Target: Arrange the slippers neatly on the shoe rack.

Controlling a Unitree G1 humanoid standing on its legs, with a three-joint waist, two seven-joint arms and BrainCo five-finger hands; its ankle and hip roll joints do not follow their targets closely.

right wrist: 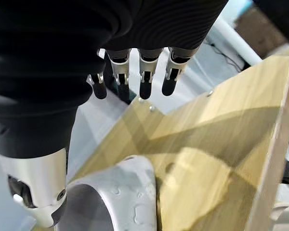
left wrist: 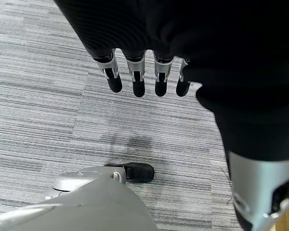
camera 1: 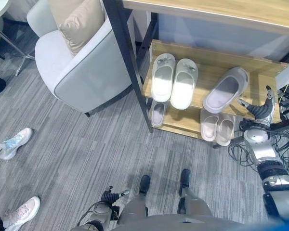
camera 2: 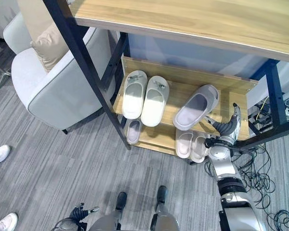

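**On the middle shelf, one grey slipper lies askew beside the right hand**

On the shoe rack point(camera 1: 216, 72), the wooden middle shelf carries a pair of white slippers point(camera 1: 174, 81) set side by side and parallel, toes toward the back board. To their right lies a single grey slipper point(camera 1: 225, 89), turned at an angle so that its toe points up and to the right, well out of line with the white pair. Below, on the bottom shelf, a pale pink pair point(camera 1: 216, 126) sits together under the grey one, and a single small slipper point(camera 1: 157, 113) shows beneath the white pair.

The right hand point(camera 1: 260, 109) is held at the right end of the middle shelf, just beside the grey slipper and to its right. Its fingers point(right wrist: 145, 87) are straight and spread over the wooden board, its thumb stands apart, and it grips nothing. From the wrist, the slipper's rounded grey rim lies close by the thumb side of the hand; whether thumb and slipper touch cannot be told.

The left hand point(camera 1: 111, 196) hangs low by the robot's side over the grey carpet point(camera 1: 62, 154), fingers point(left wrist: 137, 79) relaxed and straight, empty.

A grey armchair point(camera 1: 72, 62) with a beige cushion point(camera 1: 82, 21) stands left of the rack. A person's white shoes point(camera 1: 14, 142) show at the far left.
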